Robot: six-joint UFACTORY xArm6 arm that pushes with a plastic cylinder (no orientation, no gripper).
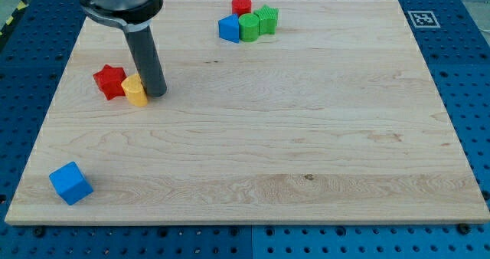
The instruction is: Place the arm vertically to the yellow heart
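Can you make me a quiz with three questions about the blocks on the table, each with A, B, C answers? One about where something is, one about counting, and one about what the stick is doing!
1. Where is the blue cube?
A. near the view's bottom left corner
B. near the view's top right corner
C. in the middle of the board

2. How many blocks are in the group at the view's top?
A. two
B. four
C. six

3. What is my tip doing?
A. standing right beside the yellow block
B. resting on the blue cube
C. standing far from every block

Answers:
1 A, the cube sits alone in that corner.
2 B, a red cylinder, a blue block and two green blocks.
3 A, the rod stands just to the view's right of the yellow block, with the red star on its other side.
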